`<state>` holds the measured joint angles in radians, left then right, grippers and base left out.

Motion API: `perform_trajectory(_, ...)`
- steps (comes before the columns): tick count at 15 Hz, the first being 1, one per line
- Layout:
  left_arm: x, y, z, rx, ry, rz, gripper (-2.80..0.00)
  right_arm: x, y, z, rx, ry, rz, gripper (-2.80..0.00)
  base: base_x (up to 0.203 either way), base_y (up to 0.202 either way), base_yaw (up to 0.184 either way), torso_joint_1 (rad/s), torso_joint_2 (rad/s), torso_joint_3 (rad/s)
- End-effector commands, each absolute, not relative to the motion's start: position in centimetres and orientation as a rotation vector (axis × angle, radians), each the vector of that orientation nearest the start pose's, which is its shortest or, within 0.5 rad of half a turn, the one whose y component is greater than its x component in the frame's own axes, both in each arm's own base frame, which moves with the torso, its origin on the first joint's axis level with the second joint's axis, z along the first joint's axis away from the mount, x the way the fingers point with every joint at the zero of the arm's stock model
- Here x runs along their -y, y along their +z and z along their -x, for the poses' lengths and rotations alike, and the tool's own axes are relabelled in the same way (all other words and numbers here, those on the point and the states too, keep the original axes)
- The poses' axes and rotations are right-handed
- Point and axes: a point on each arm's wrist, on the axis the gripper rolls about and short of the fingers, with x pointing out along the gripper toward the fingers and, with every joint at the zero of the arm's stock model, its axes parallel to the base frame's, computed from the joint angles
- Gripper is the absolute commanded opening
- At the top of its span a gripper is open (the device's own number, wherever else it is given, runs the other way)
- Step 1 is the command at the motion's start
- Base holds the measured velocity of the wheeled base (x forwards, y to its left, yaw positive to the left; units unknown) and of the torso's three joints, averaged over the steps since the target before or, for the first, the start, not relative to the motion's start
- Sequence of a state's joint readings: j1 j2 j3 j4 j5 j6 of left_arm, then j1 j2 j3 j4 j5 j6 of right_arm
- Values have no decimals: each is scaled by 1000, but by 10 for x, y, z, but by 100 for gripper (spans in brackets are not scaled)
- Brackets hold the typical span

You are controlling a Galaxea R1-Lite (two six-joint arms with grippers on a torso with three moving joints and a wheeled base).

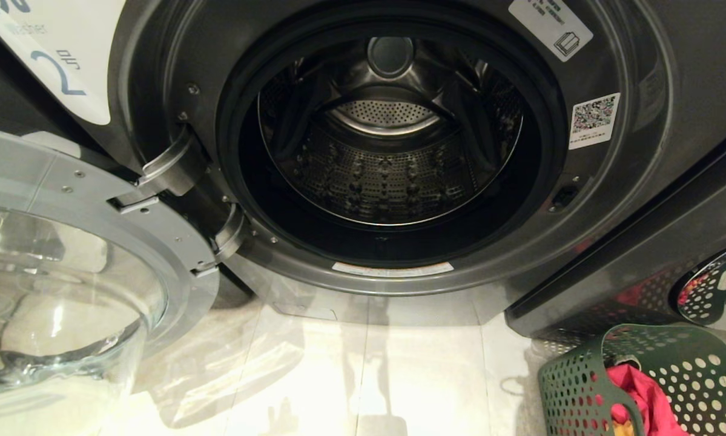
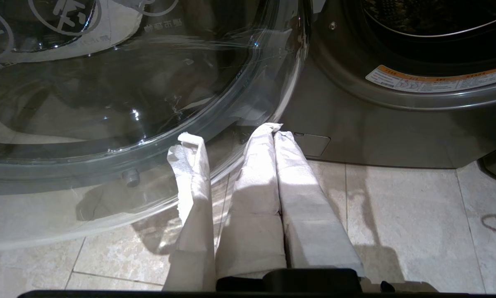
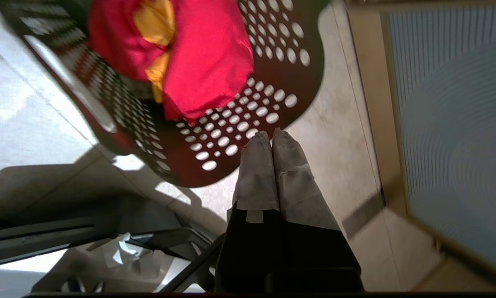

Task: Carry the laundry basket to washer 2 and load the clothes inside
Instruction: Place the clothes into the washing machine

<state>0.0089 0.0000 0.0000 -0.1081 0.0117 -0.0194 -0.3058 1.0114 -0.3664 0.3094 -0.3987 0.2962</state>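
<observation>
Right gripper point(image 3: 271, 136): its taped fingers are being held pressed together with nothing between them, above the near rim of the laundry basket point(image 3: 248, 124).
Left gripper point(image 2: 274, 130): it is being kept parked low in front of the washer, also closed and empty, just beside the open glass door point(image 2: 107, 103).
Clothes point(image 3: 198, 62): a pink-red bundle with a yellow-orange piece is lying inside the basket, none of it yet gripped.
Basket position: it is being left on the floor tiles point(image 1: 363, 375) at the lower right corner of washer 2 point(image 1: 157, 79), beside the neighbouring machine.
Washer 2: its door is being held swung wide to the left, and the drum point(image 1: 387, 151) is seen with nothing in it.
Risk, closed fingers: if they are not opened before descent, the fabric is likely only being pushed down.
Risk, basket rim: a low approach may be catching the wall and tipping the basket.
Risk, loose fabric: a shallow pinch may be letting the smaller garment be dropped on the floor during transfer.
</observation>
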Motion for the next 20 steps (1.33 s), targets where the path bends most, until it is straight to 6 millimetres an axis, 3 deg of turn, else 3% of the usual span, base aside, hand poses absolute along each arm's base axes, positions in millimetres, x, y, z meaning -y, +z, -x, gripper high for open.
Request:
perform_trajectory(1,0,76,20,68,21,20,-280,43,117,-92,-983,-813,-254,-280,0,0,0,0,0,0)
perform_trajectory(5,0,76,20,68,21,20,-280,53,106,-109,-916,-708,-379,-280,0,0,0,0,0,0)
perform_trajectory(11,0,76,20,68,21,20,-280,66,82,-119,-1062,-730,-431,-280,0,0,0,0,0,0)
perform_trajectory(16,0,76,20,68,21,20,-280,83,59,-157,-1133,-570,-485,-280,0,0,0,0,0,0)
perform_trajectory(20,0,76,20,69,21,20,-280,125,29,-185,-1161,-610,-509,-280,0,0,0,0,0,0)
